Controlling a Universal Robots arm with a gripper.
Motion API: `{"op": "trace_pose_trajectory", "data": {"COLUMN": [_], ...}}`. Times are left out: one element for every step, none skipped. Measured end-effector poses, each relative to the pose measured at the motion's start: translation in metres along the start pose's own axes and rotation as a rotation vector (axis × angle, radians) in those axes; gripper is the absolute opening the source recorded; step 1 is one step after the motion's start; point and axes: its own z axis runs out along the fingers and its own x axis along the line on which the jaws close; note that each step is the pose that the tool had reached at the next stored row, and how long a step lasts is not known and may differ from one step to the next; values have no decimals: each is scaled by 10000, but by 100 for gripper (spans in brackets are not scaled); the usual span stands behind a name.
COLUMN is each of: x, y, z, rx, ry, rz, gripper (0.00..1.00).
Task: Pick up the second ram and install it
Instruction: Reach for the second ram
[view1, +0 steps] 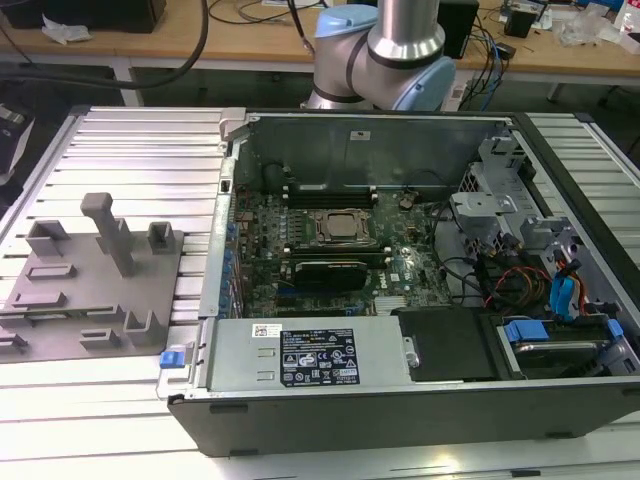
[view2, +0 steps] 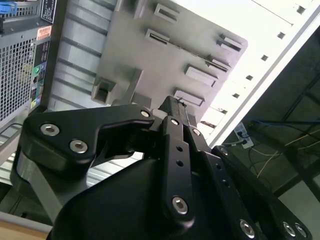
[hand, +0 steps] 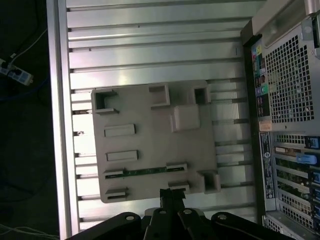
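Note:
In the first wrist view the second ram (hand: 145, 171), a thin dark green strip, stands on edge in two slotted blocks of the grey holder plate (hand: 150, 102). My gripper (hand: 171, 196) hovers above the plate's edge, close to the ram and apart from it. Its black fingers are shut together and hold nothing. The second wrist view has the gripper (view2: 173, 106) over the same holder plate (view2: 150, 65). In the exterior view the holder plate (view1: 100, 300) lies to the left of the open computer case (view1: 330, 370), whose motherboard (view1: 330, 240) is exposed.
Upright grey blocks and a tall post (view1: 108, 230) rise from the plate. The slatted aluminium table (view1: 140, 150) runs under everything. The case's perforated rear panel (hand: 287, 75) stands beside the plate. Cables and drive bays (view1: 540, 290) fill the case's far side on the exterior view's right.

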Motion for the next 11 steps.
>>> {"op": "trace_pose_trajectory", "data": {"x": [2,2,3,4,7,9,11,13,16,19,21], "y": [-23,-38,-51,-75,-112,-139,-166,-201,-230,-258,-293], "z": [0,-1,-2,-2,-3,-4,-5,-6,-7,-8,-9], "rx": [0,0,0,0,0,0,0,0,-1,0,0], "ry": [0,0,1,-1,0,0,0,0,0,0,0], "rz": [0,0,0,1,0,0,0,0,0,0,0], "gripper": [11,11,11,11,11,11,11,11,11,11,11]}}
